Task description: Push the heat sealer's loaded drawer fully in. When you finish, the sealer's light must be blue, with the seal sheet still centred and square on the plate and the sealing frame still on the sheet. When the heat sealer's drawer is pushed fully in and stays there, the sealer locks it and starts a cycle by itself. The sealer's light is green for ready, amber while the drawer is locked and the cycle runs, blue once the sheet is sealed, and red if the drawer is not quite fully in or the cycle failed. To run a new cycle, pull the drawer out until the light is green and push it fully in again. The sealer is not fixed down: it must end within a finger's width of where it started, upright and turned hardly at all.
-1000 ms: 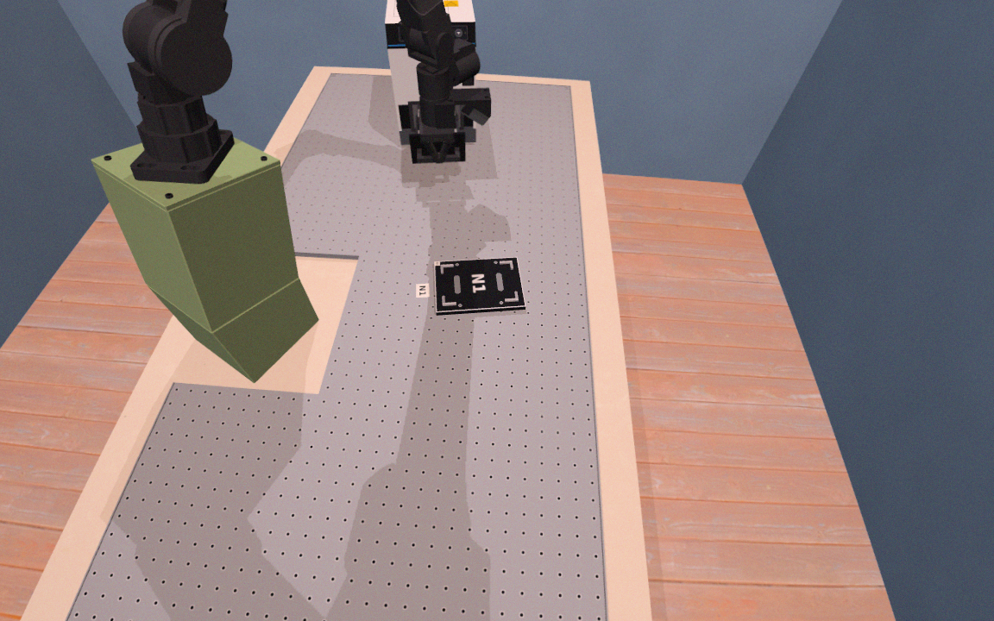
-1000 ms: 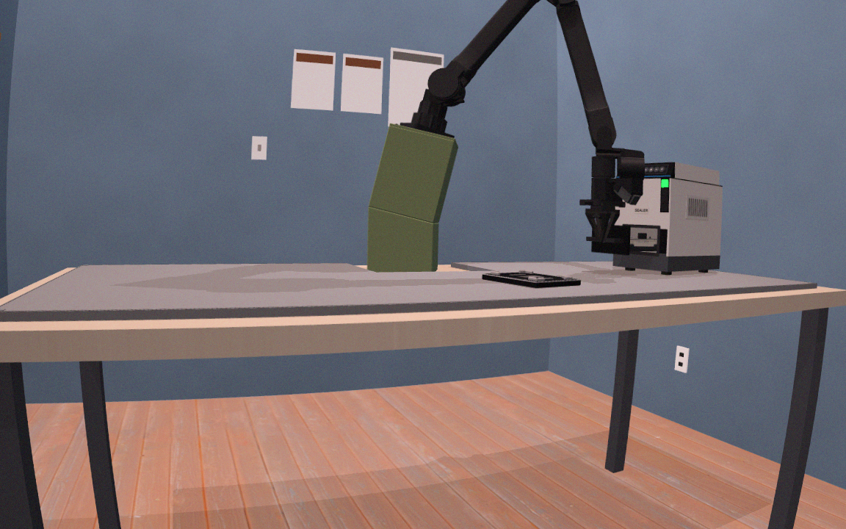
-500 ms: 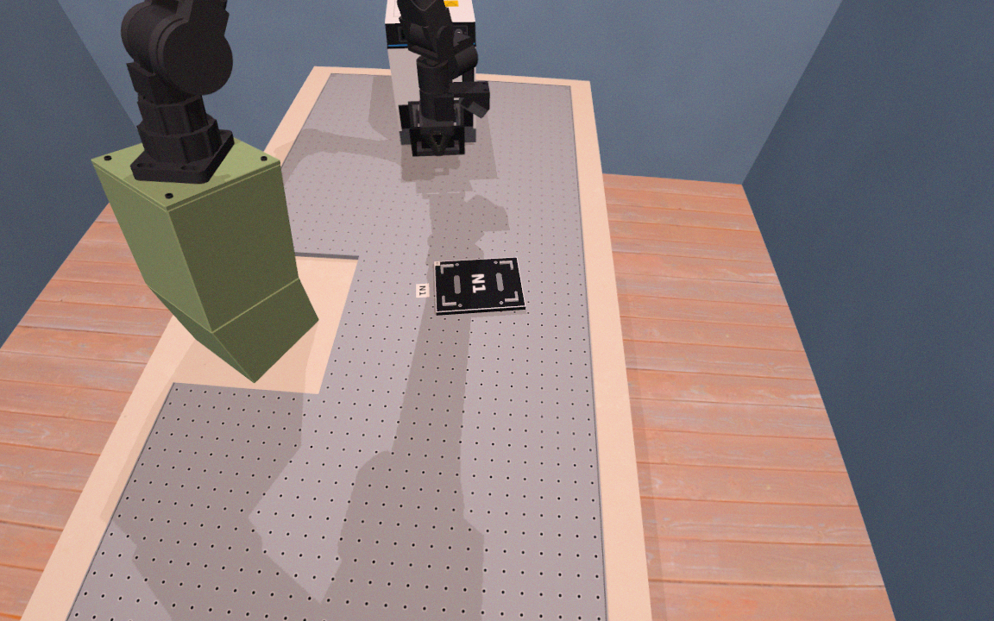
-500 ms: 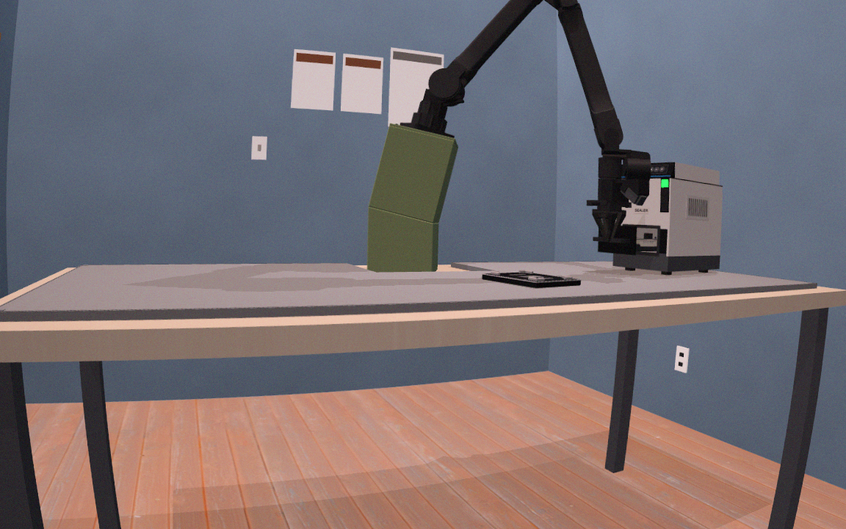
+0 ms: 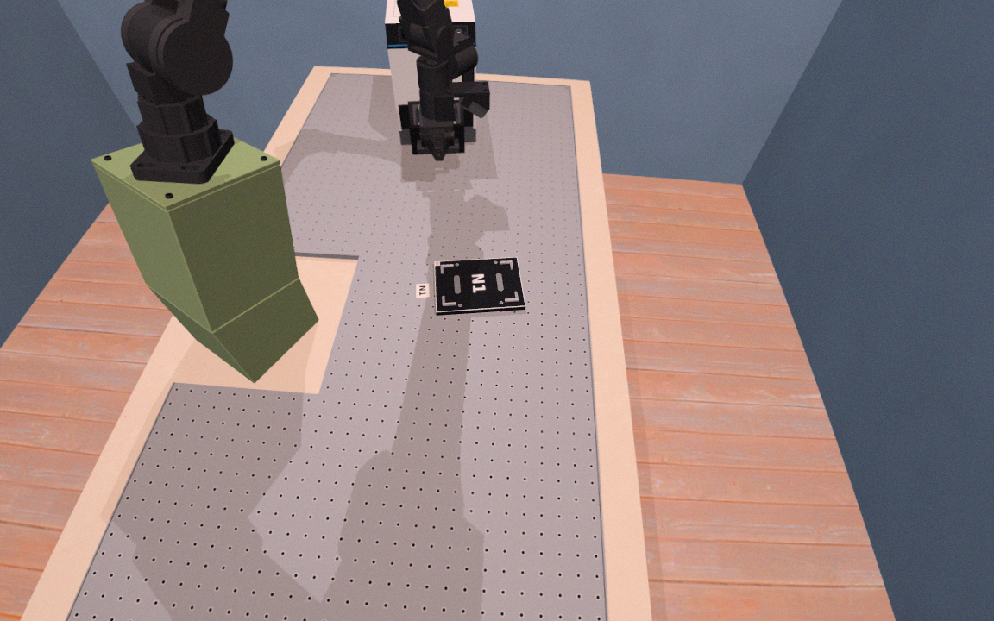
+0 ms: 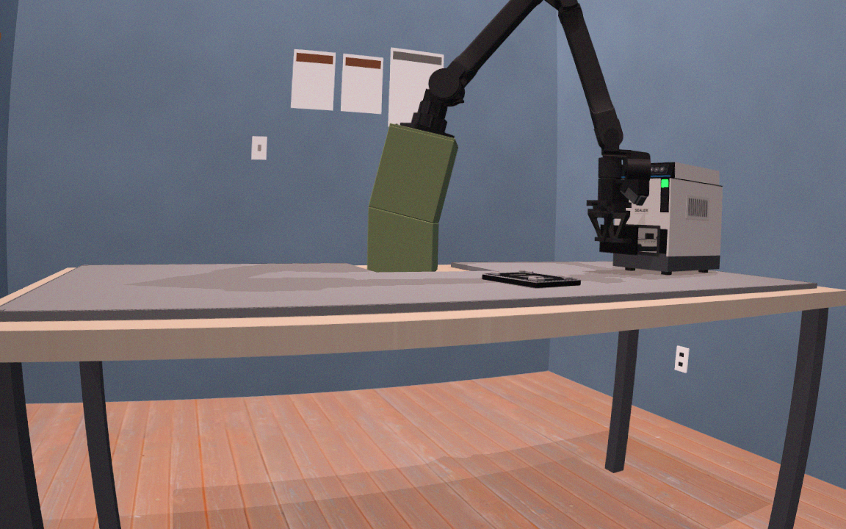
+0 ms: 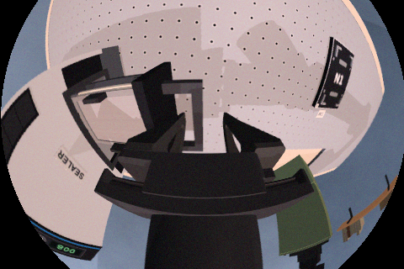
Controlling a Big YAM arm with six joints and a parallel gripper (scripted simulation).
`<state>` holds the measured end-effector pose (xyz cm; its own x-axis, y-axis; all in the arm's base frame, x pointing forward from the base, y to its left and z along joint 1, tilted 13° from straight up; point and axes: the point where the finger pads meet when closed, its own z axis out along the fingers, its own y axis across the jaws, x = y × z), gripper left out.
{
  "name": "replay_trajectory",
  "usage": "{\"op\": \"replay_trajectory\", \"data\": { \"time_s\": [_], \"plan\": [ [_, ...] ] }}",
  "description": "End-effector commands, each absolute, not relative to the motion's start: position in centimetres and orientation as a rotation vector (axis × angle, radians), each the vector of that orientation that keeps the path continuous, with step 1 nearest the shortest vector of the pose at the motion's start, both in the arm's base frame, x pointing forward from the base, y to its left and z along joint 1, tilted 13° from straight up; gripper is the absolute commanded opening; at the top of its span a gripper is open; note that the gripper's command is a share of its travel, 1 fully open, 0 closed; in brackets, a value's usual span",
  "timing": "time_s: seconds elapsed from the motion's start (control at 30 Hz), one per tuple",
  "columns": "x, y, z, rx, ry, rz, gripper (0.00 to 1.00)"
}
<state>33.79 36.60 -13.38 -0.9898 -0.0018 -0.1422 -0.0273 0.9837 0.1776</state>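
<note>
1. Sealer (image 6: 682,217): pale grey box with a dark base, standing upright at the far end of the table (image 6: 373,325) on the grey perforated mat (image 5: 485,432). The word SEALER is printed on its front face. A vent grille shows on its side panel.
2. Sealer light (image 6: 664,183): a small upright bar on the front corner, showing green.
3. Drawer (image 7: 137,109): a dark-framed tray standing out of the sealer's front, low down. In the wrist view a pale surface lies inside the dark frame; I cannot tell sheet, plate and sealing frame apart from here.
4. Gripper (image 7: 204,136): pointing downward just in front of the sealer, above the drawer's outer end. Its fingers stand partly apart with nothing between them. One fingertip (image 7: 175,131) sits right at the drawer's front edge; whether it touches I cannot tell.
5. Arm (image 6: 587,72): black, rising from its base, bending high near the top of the exterior view, then running down to the gripper.
6. Pedestal (image 5: 203,247): olive green block carrying the arm's base, set at the table's edge in a cut-out of the mat, well apart from the sealer.
7. Black plate marked N1 (image 5: 477,284): flat on the mat, mid-table, between pedestal and sealer, with white corner marks. A small white tag (image 5: 421,290) lies just beside it.
8. Wall papers (image 6: 363,81): three sheets pinned behind the pedestal.
</note>
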Motion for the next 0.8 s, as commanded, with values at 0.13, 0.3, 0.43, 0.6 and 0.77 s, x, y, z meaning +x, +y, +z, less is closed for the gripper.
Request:
{"op": "replay_trajectory", "data": {
  "time_s": [0.13,0.3,0.43,0.6,0.77],
  "plan": [
    [34.2,37.2,-13.0,-0.021,2.977,0.288,0.45],
    [34.2,37.2,-13.0,-0.021,2.977,0.288,0.45],
    [34.2,37.2,-13.0,-0.021,2.977,0.288,0.45],
    [33.8,36.9,-12.0,-0.016,2.982,0.287,0.45],
    [33.6,36.6,-11.3,-0.016,2.983,0.285,0.45]
  ]
}}
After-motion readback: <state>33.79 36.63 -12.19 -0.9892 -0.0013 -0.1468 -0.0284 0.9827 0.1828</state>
